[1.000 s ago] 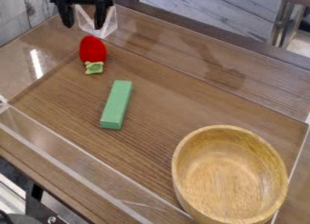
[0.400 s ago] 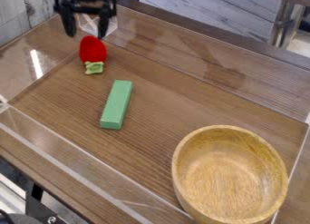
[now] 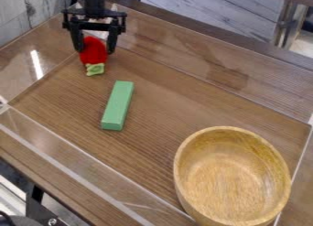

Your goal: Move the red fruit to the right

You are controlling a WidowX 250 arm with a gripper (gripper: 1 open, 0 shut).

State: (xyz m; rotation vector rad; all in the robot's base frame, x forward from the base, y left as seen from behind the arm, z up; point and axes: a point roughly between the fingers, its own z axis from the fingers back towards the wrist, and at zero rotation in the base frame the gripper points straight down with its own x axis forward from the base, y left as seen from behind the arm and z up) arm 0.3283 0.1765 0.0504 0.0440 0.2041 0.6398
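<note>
Black robot gripper point(image 3: 95, 45) poised over small red toy fruit point(image 3: 93, 54)
Fingers spread wide, straddling the fruit near the wooden table's point(image 3: 196, 92) far-left corner; no writing legible

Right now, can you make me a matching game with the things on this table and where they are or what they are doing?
Things:
1. red fruit
2. green block
3. wooden bowl
4. gripper

Places or states:
A. at the front right corner of the table
B. lying flat in the middle of the table
C. open, fingers down on either side of the fruit
D. at the back left, leafy end pointing toward the front

Right pairs: 1-D, 2-B, 3-A, 4-C
</note>
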